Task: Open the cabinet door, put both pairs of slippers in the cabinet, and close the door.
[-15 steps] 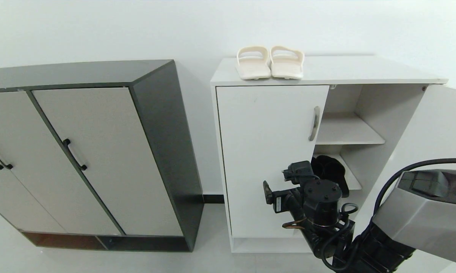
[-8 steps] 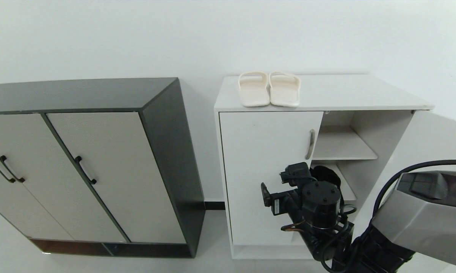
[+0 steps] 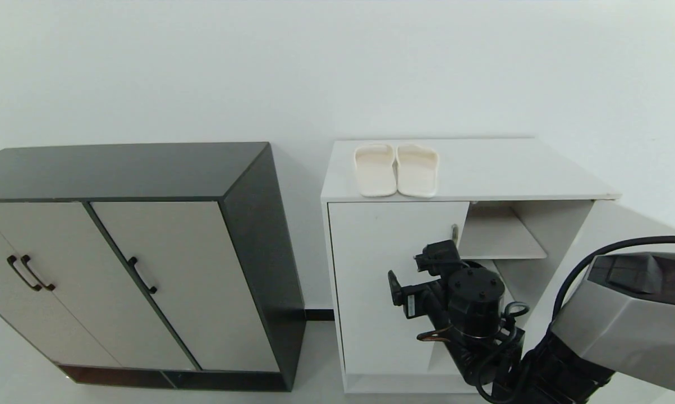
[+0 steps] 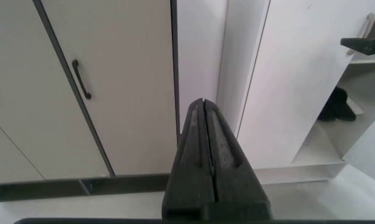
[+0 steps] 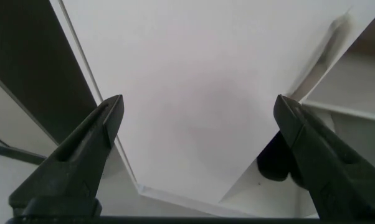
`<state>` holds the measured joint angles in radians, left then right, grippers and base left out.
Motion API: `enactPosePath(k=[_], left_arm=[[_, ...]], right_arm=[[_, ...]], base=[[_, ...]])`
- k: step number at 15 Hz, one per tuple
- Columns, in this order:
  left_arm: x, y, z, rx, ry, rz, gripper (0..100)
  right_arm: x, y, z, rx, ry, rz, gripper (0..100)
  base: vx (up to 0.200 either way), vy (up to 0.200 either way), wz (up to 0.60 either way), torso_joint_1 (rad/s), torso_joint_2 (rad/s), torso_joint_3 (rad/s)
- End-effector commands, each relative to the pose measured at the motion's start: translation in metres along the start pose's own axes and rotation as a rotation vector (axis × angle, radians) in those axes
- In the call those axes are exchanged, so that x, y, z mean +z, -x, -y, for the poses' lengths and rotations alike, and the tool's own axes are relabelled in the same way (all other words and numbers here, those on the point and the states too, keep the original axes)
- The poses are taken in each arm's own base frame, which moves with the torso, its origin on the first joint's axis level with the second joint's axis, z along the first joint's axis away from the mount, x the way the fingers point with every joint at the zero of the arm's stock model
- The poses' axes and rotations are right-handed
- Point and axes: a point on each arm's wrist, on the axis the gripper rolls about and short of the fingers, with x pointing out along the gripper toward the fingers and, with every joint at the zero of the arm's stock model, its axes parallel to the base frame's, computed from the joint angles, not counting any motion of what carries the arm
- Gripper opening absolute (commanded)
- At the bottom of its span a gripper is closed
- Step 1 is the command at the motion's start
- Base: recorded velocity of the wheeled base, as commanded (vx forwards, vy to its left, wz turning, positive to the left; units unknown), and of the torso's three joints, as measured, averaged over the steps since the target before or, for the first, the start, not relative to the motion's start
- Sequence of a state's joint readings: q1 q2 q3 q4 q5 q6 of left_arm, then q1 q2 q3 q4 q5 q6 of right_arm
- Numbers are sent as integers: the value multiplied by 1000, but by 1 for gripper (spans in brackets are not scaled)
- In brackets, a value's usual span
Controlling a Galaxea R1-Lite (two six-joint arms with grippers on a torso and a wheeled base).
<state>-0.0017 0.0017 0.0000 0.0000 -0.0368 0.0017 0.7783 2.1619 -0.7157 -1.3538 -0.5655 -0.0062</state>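
A cream pair of slippers point(image 3: 396, 169) lies on top of the white cabinet point(image 3: 494, 168). The cabinet's right door point(image 3: 623, 224) stands swung open and its left door point(image 3: 371, 269) is closed. A black pair of slippers point(image 4: 337, 106) sits on a lower shelf inside; I also see this black pair point(image 5: 278, 158) past the door edge. My right gripper point(image 5: 200, 112) is open and empty, facing the closed left door; in the head view the right gripper point(image 3: 413, 272) is low before that door. My left gripper point(image 4: 203, 106) is shut and empty, pointing between the two cabinets.
A dark cabinet point(image 3: 118, 168) with three closed grey doors and black handles point(image 3: 142, 275) stands left of the white one. An upper shelf point(image 3: 500, 238) inside the white cabinet is bare. Pale floor point(image 4: 299, 199) lies in front of both cabinets.
The cabinets in the head picture have shifted downward, so the camera has moved. The slippers and the doors keep their places relative to one another.
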Motion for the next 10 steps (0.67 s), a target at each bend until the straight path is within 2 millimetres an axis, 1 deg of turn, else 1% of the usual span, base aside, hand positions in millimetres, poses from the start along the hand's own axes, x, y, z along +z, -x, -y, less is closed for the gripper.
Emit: enactPosePath(k=[1,3,4,5,7,8,10], left_arm=[[0,0,0,0,0,0,0],[0,0,0,-1,0,0,0],[0,0,0,0,2,0,0],[0,0,0,9,5,0,0],[0,0,0,22,3,0,0],[0,0,0,22,3,0,0],[0,0,0,22,3,0,0]], right_arm=[[-2,-1,1,-4,17,-4,100],[0,1,1,-5,52,28,100],[3,4,3,-8,103,32,100],[17,5,4,-10,129,51,100],[56,10,-2,-16,115,69,100],[77,16,0,-16,100,50,100],[107,21,-4,1,20,29,100]], base=[[0,0,0,222,-540,-315],[0,0,0,219,-525,-298],[0,0,0,110,-266,-154],[0,0,0,71,-159,-85],[0,0,0,34,-66,-41],[0,0,0,0,0,0],[0,0,0,0,0,0]])
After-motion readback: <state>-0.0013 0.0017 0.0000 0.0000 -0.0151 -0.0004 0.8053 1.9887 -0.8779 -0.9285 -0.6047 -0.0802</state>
